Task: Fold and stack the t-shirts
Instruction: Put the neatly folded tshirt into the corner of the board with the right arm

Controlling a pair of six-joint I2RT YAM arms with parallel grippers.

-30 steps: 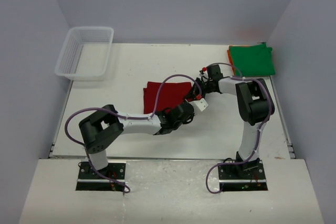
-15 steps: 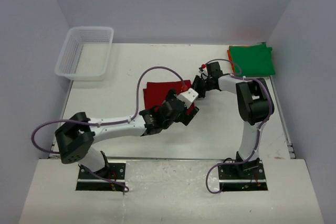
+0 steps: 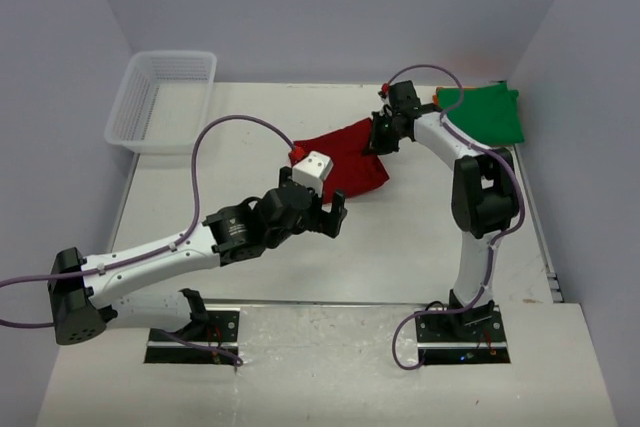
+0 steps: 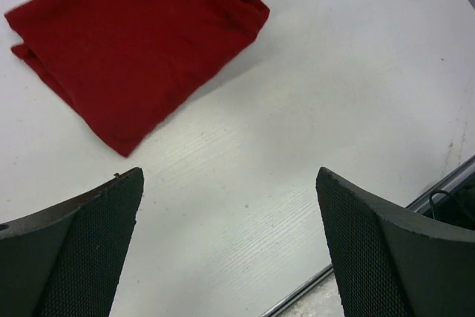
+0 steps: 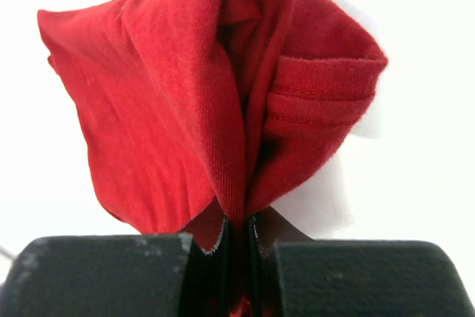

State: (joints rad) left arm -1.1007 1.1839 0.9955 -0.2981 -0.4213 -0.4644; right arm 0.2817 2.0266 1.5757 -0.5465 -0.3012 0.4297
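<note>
The dark red t-shirt lies folded in the middle of the table, also seen in the left wrist view and bunched up in the right wrist view. My right gripper is shut on its far right edge, the cloth pinched between its jaws. My left gripper hovers open just in front of the shirt, nothing between its fingers. A folded bright green t-shirt lies at the back right on top of an orange one, of which only an edge shows.
A white mesh basket stands at the back left corner. The table's front edge with its metal strip shows at the lower right of the left wrist view.
My left gripper has opened, let go of the red t-shirt and drawn up and back to the left. The right gripper has pulled the shirt toward the back right.
</note>
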